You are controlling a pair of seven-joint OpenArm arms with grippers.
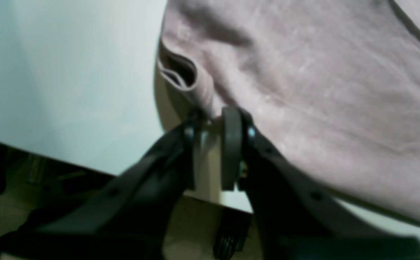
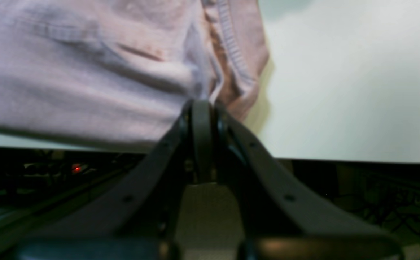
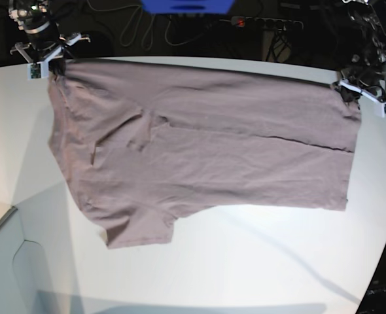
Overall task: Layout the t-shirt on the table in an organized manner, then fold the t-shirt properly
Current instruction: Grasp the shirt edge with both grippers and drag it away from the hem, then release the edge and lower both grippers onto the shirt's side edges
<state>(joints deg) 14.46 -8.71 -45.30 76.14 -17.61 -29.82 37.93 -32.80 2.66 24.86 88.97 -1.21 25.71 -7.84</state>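
Soft, blurry wrist views; bright overhead glare.

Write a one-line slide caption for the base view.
Mauve t-shirt spread across the white table, the right gripper and left gripper at its two far corners.

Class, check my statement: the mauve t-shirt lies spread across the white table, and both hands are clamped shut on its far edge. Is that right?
Not quite. Only the right hand is shut on the t-shirt. The left wrist view shows the left hand with a gap between its pads, at the cloth's edge. The shirt does lie spread on the table.
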